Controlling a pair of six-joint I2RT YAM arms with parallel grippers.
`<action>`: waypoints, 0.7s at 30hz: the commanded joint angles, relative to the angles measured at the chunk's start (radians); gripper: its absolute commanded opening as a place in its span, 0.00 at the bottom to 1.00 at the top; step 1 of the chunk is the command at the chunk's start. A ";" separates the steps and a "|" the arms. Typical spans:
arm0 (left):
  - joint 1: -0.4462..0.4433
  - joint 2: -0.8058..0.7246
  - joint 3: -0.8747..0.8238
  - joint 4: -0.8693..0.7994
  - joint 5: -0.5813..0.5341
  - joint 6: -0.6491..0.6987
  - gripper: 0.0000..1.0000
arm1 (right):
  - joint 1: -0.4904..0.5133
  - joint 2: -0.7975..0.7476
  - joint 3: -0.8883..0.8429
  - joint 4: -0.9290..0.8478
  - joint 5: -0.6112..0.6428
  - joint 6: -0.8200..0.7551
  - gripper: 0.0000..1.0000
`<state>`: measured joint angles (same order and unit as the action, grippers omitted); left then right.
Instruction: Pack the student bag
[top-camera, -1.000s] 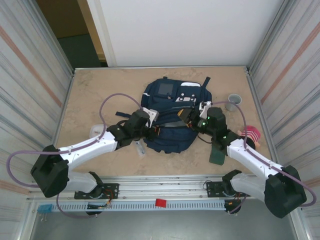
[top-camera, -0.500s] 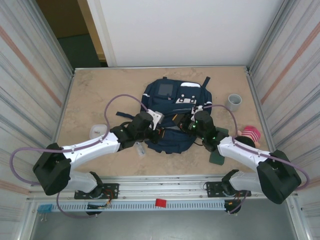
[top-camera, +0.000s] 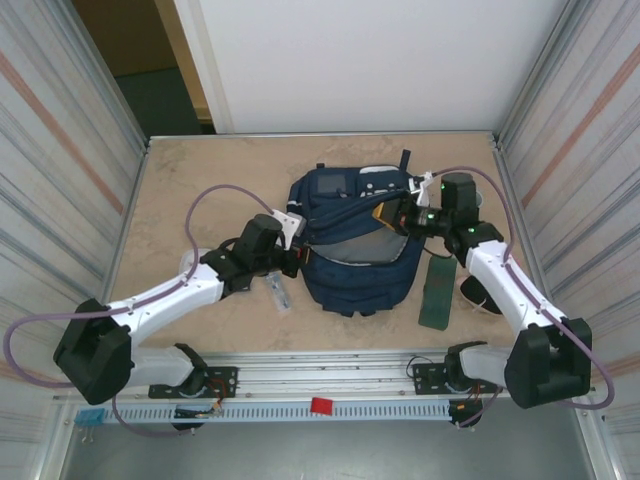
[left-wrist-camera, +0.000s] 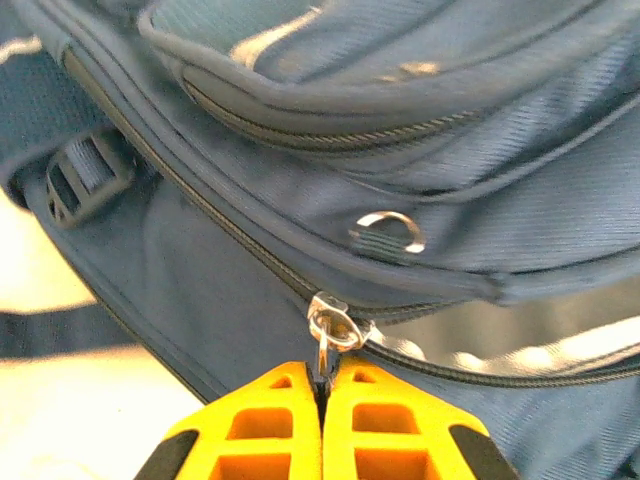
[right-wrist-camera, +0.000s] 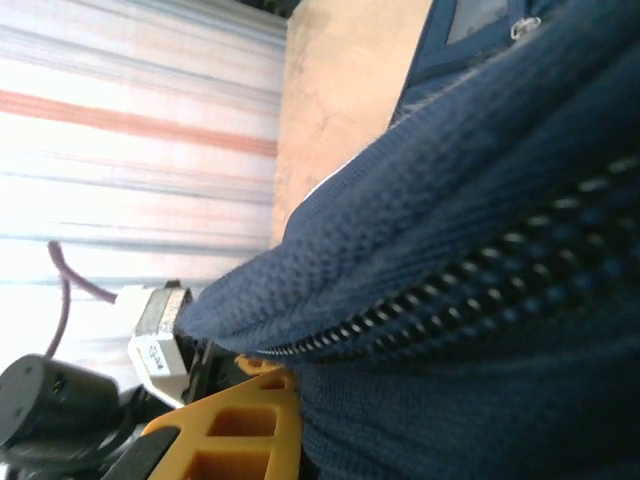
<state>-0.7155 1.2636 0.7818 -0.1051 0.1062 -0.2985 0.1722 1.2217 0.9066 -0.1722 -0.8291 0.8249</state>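
Top view bright and evenly lit, soft shadows on the surface (top-camera: 180, 180). Left wrist: zipper pull (left-wrist-camera: 330, 325) crisp, pale glare lower left. Right wrist: striped wall (right-wrist-camera: 130, 120) blown out, student bag (right-wrist-camera: 480, 250) fabric softly blurred.

On my overhead feed I see a flat dark green pencil case (top-camera: 436, 293) lying lengthwise on the right side of the beige marbled table (top-camera: 200, 180). Just beside it is a small dark-and-white object (top-camera: 481, 294) that I can't identify. A small clear item (top-camera: 278, 294) lies left of centre, toward the front edge.
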 joint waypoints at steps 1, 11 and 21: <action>0.012 -0.015 -0.026 -0.013 0.002 0.009 0.00 | -0.047 0.029 0.055 -0.013 -0.088 -0.070 0.15; -0.044 0.037 0.026 0.059 0.031 0.007 0.00 | 0.223 -0.091 -0.218 0.309 0.462 0.298 0.56; -0.026 0.054 0.034 0.026 -0.026 0.024 0.00 | 0.255 -0.062 -0.156 0.240 0.431 0.167 0.17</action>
<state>-0.7555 1.3132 0.7727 -0.0929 0.0994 -0.2981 0.4507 1.1610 0.6834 0.1017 -0.3592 1.0847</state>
